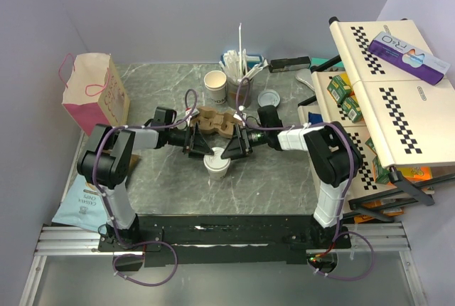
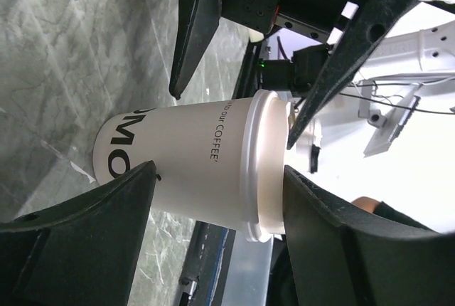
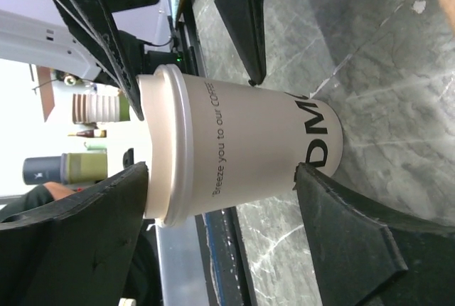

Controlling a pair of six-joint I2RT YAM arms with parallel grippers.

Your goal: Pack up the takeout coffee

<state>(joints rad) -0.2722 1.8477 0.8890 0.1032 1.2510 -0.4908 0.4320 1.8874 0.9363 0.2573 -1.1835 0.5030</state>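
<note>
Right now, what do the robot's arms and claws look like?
The left arm and right arm have white links and black joints, with purple cables looping along each. The left claw and right claw are black, each with two broad, tapering fingers.

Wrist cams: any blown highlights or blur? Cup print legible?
Left wrist: cup sharp, print legible; background beyond the lid blown out white. Right wrist: same cup sharp, left edge washed out, its own near fingers dark and soft. Top: evenly lit, cup small in frame.
</note>
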